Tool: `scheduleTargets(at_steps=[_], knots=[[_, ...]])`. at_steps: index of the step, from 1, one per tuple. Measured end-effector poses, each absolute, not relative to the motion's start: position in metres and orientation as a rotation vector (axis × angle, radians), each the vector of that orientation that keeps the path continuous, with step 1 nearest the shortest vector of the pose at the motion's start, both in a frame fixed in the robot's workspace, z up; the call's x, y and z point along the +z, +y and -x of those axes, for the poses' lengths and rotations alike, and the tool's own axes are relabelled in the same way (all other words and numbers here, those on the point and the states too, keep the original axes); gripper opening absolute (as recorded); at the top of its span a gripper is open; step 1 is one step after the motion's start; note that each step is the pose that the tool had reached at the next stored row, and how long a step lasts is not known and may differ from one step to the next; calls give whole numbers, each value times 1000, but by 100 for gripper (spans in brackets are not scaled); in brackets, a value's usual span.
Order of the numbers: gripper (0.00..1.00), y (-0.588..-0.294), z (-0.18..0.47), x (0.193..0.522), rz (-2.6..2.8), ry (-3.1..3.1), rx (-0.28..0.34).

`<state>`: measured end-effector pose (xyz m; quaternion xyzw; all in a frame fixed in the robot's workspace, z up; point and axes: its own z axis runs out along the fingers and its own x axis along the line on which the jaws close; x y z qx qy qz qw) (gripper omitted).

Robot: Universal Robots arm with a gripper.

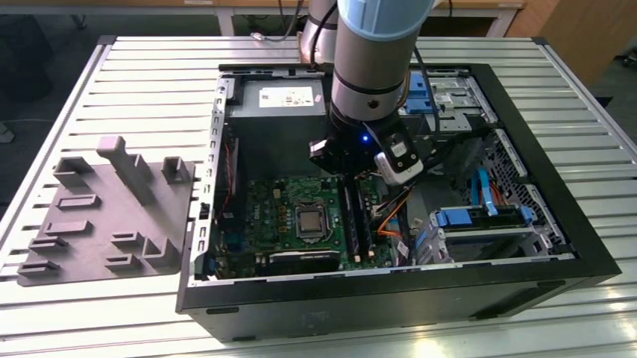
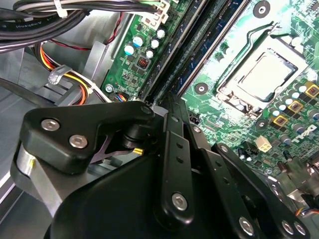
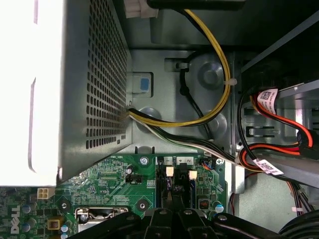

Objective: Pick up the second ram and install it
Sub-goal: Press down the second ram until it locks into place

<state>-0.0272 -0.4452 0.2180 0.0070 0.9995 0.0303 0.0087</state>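
Carrying surface: slatted metal table (image 1: 149,74), seen in the exterior view.
PC case: open black tower (image 1: 398,298) lying on its side, filling the middle of the table up to its near edge.
Tray: grey moulded tray (image 1: 100,224) with upright posts, by the table edge on the exterior view's left, apart from the case.
Drive bays: blue-tabbed cages (image 1: 478,220) in the case, on the exterior view's right.
Motherboard: green board (image 1: 268,216) flat on the case floor, near half of the case.
CPU socket: metal frame (image 1: 310,221) mid-board, also in the second wrist view (image 2: 261,74).
Memory slots: long black slots (image 2: 199,50) just beside the socket, toward the drive bays; white latches at their end in the first wrist view (image 3: 174,184).
Second ram: dark stick (image 1: 362,226) standing on edge in the slot bank, running out from under the gripper toward the case's near wall; fully seated or not, cannot tell.
Gripper: (image 1: 344,173) low inside the case, over the far end of the slots (image 2: 172,99) (image 3: 169,199).
Fingers: drawn together to a narrow tip; whether anything is pinched between them, cannot tell.
Cables: yellow and black bundle (image 3: 219,74) looping across the case floor beyond the board.
Power supply: grey perforated box (image 1: 274,112) (image 3: 94,74) at the case's far corner, behind the arm.
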Motion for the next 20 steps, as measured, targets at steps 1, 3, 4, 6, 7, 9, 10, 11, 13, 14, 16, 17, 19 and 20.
scheduleTargets(at_steps=[1, 3, 4, 6, 7, 9, 10, 11, 13, 14, 16, 17, 19, 20], knots=[[11, -445, 27, 218, -22, 3123, 95], [11, -445, 27, 218, -22, 3122, 95], [11, -445, 27, 217, -22, 3122, 95], [11, -445, 27, 216, -22, 3123, 95], [11, -445, 27, 216, -22, 3123, 94], [11, -445, 27, 216, -22, 3123, 95], [11, -445, 27, 216, -22, 3123, 95], [11, -445, 27, 216, -22, 3123, 95], [11, -445, 27, 216, -22, 3123, 95], [11, -445, 27, 216, -22, 3122, 95], [11, -445, 27, 216, -22, 3123, 95], [11, -445, 27, 216, -22, 3123, 95], [11, -445, 27, 216, -22, 3123, 95], [11, -445, 27, 216, -22, 3122, 95]])
